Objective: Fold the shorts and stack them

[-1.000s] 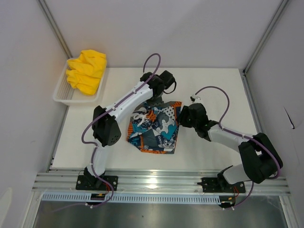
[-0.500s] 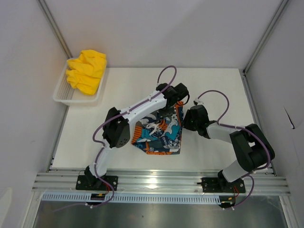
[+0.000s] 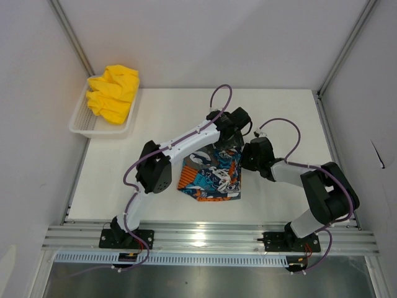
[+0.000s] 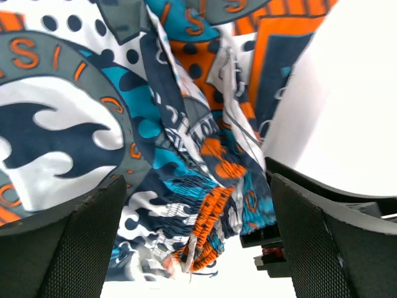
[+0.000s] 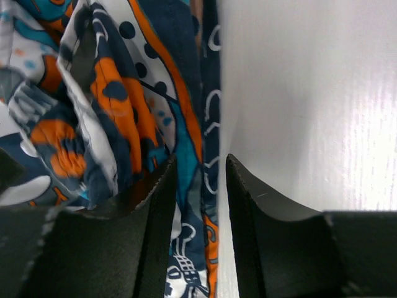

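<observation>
White walls close in a white surface (image 3: pixel 155 124) on three sides, with an aluminium rail along its near edge where both arm bases are bolted. At the far left corner sits a white mesh basket (image 3: pixel 79 121), and the yellow shorts (image 3: pixel 113 93) lie bunched in it, spilling over its far rim. The printed shorts (image 3: pixel 209 180) lie on the surface near its middle, roughly folded into a compact shape, their blue, orange, black and white pattern facing up and a white drawstring (image 3: pixel 224 180) looped across the top. Both arms reach in to the far right part of this cloth. The left hand (image 3: pixel 226 140) hangs over the far edge of the printed shorts, released: in its wrist view the two dark fingers (image 4: pixel 74 242) stand wide apart at either side of the frame, and the gathered orange waistband (image 4: pixel 205 217) lies loose below and between them, touching neither that I can see. The right hand (image 3: pixel 244 159) is at the right edge of the same shorts, just beside the left one. Its fingers (image 5: pixel 152 230) are part open around the dark hem of the printed shorts, which runs down into the narrow gap between them, with bare white surface to the right.
</observation>
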{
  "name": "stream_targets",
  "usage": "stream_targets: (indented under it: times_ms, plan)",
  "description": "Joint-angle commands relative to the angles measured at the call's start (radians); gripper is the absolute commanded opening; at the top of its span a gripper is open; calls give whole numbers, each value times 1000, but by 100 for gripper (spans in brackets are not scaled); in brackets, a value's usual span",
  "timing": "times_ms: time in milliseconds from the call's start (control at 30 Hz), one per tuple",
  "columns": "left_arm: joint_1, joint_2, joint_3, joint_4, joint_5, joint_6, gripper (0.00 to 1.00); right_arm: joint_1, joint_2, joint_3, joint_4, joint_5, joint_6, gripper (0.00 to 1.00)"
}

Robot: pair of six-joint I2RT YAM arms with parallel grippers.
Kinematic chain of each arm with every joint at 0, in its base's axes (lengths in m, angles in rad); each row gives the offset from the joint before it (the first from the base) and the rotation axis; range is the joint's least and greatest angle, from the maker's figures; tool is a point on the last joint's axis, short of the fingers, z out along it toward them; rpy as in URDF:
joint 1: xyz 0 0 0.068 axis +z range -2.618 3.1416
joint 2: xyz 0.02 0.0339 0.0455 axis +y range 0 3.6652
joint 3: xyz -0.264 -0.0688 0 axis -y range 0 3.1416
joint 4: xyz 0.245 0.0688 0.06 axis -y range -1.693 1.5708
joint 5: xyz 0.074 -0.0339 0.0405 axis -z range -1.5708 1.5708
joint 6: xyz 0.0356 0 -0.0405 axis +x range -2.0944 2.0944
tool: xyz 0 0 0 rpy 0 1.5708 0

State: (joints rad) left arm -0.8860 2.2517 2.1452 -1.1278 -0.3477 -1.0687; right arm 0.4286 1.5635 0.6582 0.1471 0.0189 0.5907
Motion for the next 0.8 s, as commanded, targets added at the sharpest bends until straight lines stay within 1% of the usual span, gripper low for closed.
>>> stream_targets:
  times_ms: [0,67,167,233,333,367,433,467,500,533,567,600,633,667,700,767]
  plan:
    - [-7,-73,41,74,-14,56,99,-21,-54,-34,64,-10,-5,41]
    - [-5,-121,44,94,-5,107,99,-43,-92,-60,80,-49,-5,41]
    - [-5,-179,36,99,-4,167,99,-85,-147,-97,109,-88,0,46]
    - [-5,-245,16,102,-11,215,99,-106,-175,-107,114,-109,4,55]
    - [-5,-340,-101,135,-5,277,99,-142,-238,-130,127,-140,15,60]
    - [-5,-362,-160,170,4,295,99,-155,-252,-149,137,-155,23,64]
    - [-5,-418,-221,200,12,314,99,-166,-279,-172,178,-175,44,67]
    - [-7,-435,-322,223,28,334,99,-172,-298,-184,202,-210,53,70]
    - [-7,-470,-365,300,51,370,99,-185,-302,-207,247,-229,63,73]
    - [-7,-486,-439,336,71,384,99,-189,-303,-215,270,-250,76,74]
    - [-8,-498,-473,373,113,404,99,-195,-300,-221,308,-295,84,75]
    - [-10,-510,-542,448,131,426,99,-201,-289,-230,327,-315,89,76]
    - [-11,-526,-600,466,139,426,99,-203,-283,-235,347,-330,95,77]
    - [-16,-529,-625,493,151,432,99,-205,-275,-238,380,-367,93,78]
    - [-25,-531,-681,540,153,455,99,-203,-251,-236,393,-382,95,78]
    - [-59,-518,-693,543,122,457,99,-203,-218,-223,416,-428,95,78]
